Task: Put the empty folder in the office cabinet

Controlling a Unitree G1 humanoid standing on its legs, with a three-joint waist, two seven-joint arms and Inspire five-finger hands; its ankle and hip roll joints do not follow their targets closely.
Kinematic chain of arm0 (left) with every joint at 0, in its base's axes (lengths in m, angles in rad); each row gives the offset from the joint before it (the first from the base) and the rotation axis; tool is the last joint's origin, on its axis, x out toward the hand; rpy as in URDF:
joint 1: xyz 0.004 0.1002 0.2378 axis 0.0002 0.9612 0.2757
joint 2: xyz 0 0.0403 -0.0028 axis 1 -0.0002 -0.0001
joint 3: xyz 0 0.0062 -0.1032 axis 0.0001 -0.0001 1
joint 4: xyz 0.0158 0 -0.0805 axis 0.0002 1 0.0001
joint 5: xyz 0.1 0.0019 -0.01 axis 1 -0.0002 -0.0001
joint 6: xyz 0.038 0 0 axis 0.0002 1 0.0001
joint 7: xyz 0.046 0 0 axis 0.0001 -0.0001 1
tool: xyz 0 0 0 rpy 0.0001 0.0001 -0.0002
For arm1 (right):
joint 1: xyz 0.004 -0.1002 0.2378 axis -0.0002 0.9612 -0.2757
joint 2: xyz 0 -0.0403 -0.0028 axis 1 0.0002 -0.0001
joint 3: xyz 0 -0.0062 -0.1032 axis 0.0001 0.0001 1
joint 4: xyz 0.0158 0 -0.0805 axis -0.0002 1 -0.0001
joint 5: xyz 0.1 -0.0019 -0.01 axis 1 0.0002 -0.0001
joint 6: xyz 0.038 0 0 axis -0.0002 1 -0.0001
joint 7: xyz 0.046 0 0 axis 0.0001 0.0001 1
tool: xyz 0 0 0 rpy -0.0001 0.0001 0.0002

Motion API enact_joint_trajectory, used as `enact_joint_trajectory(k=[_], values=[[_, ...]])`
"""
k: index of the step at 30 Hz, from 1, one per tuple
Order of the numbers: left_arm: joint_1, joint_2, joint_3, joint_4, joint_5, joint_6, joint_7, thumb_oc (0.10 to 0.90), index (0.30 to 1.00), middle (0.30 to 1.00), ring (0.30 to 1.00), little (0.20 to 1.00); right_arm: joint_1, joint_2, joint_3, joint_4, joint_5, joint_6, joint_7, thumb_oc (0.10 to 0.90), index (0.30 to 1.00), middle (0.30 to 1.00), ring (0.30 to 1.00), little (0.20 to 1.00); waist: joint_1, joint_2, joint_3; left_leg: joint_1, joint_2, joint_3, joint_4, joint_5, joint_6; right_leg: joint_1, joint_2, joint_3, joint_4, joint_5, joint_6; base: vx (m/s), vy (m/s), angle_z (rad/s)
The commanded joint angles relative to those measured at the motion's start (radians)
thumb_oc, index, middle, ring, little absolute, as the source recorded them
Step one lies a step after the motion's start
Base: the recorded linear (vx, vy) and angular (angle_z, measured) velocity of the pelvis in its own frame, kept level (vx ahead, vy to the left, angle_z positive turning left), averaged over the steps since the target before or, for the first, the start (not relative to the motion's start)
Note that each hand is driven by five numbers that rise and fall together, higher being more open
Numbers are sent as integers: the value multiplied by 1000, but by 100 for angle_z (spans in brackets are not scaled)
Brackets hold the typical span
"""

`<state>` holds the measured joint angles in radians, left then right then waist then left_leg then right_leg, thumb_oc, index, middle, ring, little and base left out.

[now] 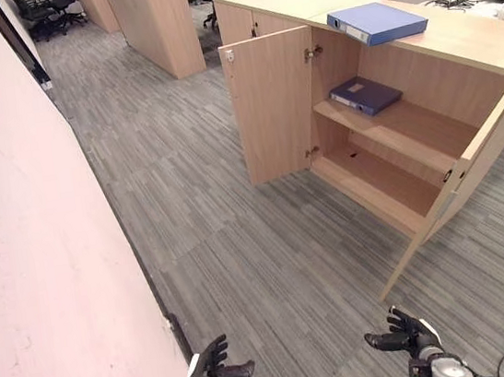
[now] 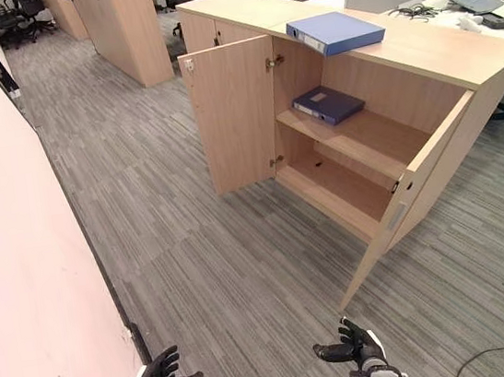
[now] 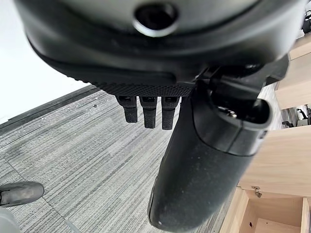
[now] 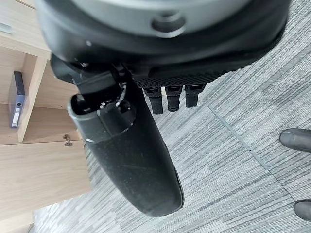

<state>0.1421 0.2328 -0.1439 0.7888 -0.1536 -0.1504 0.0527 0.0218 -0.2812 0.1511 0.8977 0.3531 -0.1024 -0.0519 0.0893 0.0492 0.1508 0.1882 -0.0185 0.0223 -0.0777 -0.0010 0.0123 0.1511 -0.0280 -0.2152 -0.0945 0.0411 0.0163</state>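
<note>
Hands first, left eye view: left hand (image 1: 210, 366) hanging at 7 o'clock, right hand (image 1: 411, 335) at 5, both w/ fingers loosely spread, carrying nothing. Office cabinet (image 1: 432, 141) standing at 1–2 o'clock w/ both doors swung wide. Light blue folder (image 1: 377, 21) lying flat on cabinet top; darker blue folder (image 1: 365, 94) lying on upper shelf; lower shelf bare.

Right eye view: same layout; grey carpet (image 2: 217, 277) stretching btwn hands and cabinet, well apart.

Left wrist view: fingers hanging straight over carpet, thumb relaxed, nothing held.

Right wrist view: same, relaxed and unloaded; cabinet interior w/ dark folder showing beyond.

Progress, judging: doors open, so access sorted. Can't tell which folder is the empty one; if the top one, approach, grasp and shelving are all pending.
</note>
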Motion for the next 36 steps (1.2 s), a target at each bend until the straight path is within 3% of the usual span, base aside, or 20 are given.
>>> enact_joint_trajectory(k=[1,18,36], values=[[-58,73,-24,-58,-13,-63,-6,800,900,900,900,900,-45,-23,27,-72,-14,-49,13,800,900,900,900,900,26,-46,-30,-12,89,-43,-10,-37,-104,36,-132,-2,7,-61,149,0,0,0],[-66,71,-27,-30,-33,-57,-10,800,900,900,900,900,-26,-18,18,-35,-8,-35,13,800,900,900,900,900,15,-48,-32,-24,79,-73,-10,-37,-102,33,-134,5,7,-62,141,6,-3,4],[-88,80,-16,-18,-74,-53,2,800,900,900,900,900,-31,-28,25,-48,17,-41,13,800,900,900,900,900,35,-55,-5,-59,122,-145,-5,-14,-125,21,-75,-39,41,-112,98,11,-46,10]])
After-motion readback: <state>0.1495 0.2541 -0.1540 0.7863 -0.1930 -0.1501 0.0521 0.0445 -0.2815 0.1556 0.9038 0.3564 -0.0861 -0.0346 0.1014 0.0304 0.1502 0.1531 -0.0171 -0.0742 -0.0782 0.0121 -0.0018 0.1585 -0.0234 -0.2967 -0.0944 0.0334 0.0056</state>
